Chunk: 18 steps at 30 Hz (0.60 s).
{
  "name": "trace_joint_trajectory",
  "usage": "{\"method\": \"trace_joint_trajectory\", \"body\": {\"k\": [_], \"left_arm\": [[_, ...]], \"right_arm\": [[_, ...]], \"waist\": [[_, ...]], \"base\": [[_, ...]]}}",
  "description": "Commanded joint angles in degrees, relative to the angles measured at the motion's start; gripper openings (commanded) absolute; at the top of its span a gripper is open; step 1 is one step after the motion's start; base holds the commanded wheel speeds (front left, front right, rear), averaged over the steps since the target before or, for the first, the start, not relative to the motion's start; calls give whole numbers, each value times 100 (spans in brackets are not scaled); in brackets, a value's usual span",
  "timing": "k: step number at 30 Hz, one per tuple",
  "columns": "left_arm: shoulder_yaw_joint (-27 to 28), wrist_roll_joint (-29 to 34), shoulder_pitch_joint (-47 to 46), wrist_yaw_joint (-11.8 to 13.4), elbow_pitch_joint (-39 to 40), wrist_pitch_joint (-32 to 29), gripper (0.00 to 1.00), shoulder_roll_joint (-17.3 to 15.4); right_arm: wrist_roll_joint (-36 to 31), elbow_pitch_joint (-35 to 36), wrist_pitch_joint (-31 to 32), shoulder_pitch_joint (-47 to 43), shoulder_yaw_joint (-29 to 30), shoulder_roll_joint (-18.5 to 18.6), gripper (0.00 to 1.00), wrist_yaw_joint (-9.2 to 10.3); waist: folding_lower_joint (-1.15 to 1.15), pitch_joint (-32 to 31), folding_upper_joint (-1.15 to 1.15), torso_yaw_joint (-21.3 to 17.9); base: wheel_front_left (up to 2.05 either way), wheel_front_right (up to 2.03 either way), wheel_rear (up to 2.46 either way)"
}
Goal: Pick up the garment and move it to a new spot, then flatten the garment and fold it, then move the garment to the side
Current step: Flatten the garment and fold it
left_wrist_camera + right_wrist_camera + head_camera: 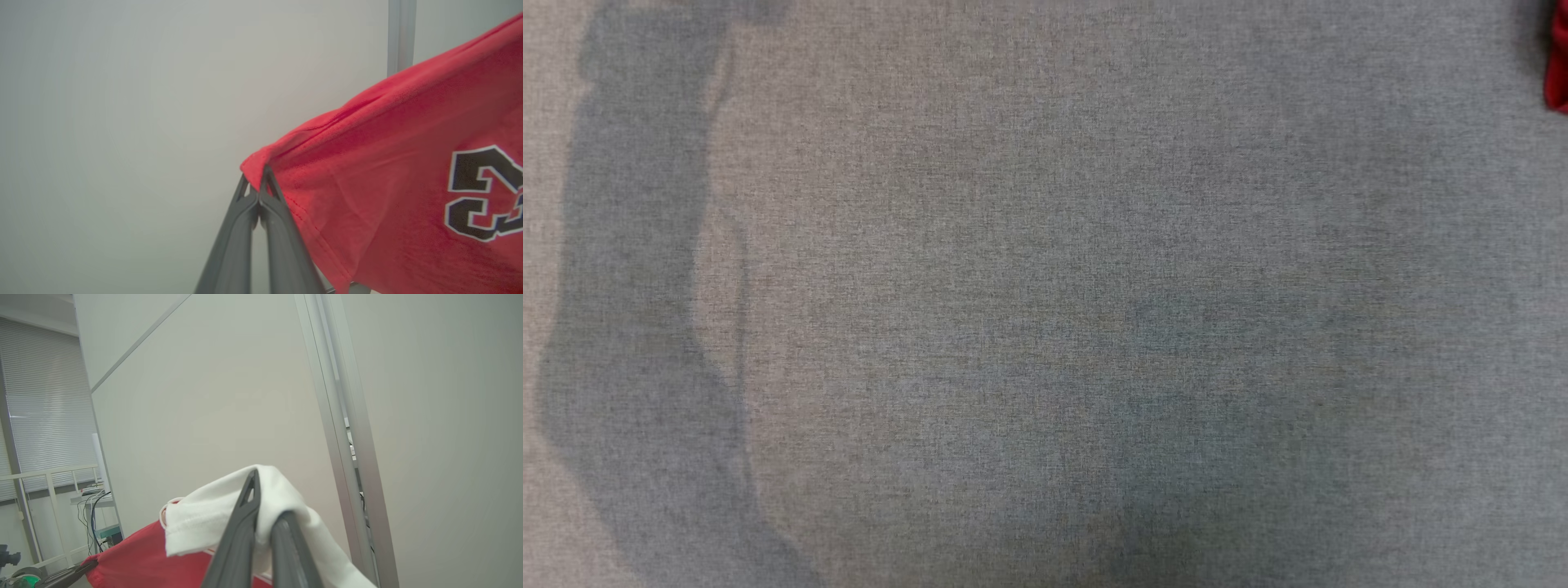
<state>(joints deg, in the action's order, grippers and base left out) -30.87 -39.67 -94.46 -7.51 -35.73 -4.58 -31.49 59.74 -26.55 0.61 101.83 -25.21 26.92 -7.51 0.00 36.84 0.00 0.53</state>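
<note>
Up against a pale wall (122, 122), the left gripper (257, 179) is pinching a red corner of the garment (388, 171), fingers shut tight on the hem. The right gripper (267, 498) is clamping the white sleeve (204, 526), jaws closed on it, and the cloth is hanging between the two. A metal post (401, 36) is standing behind. The right wrist view is taking in window blinds (45, 408). Below, the head view is showing the grey table (1045, 294) lying open, with red cloth peeking in at its top right edge.
</note>
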Motion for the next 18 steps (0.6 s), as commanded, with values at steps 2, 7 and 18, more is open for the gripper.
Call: {"method": "trace_joint_trajectory", "body": {"k": [2, 7, 18], "left_arm": [[-73, -91, -122, 4, -212, 70, 0, 23], [-455, -398, -194, 3, -533, 217, 0, 152], [-1773, -1500, 1043, 3, -111, 148, 0, -206]], "right_arm": [[-57, -148, -221, 163, -118, 49, 0, 2], [184, -268, -508, 253, -750, 35, 0, 1], [883, 291, -549, -1027, -2298, 732, 0, 0]], "waist": [[0, 34, 0, 8], [0, 106, 0, 12], [0, -208, 0, -36]], "base": [[0, 0, 0], [0, 0, 0], [0, 0, 0]]}}
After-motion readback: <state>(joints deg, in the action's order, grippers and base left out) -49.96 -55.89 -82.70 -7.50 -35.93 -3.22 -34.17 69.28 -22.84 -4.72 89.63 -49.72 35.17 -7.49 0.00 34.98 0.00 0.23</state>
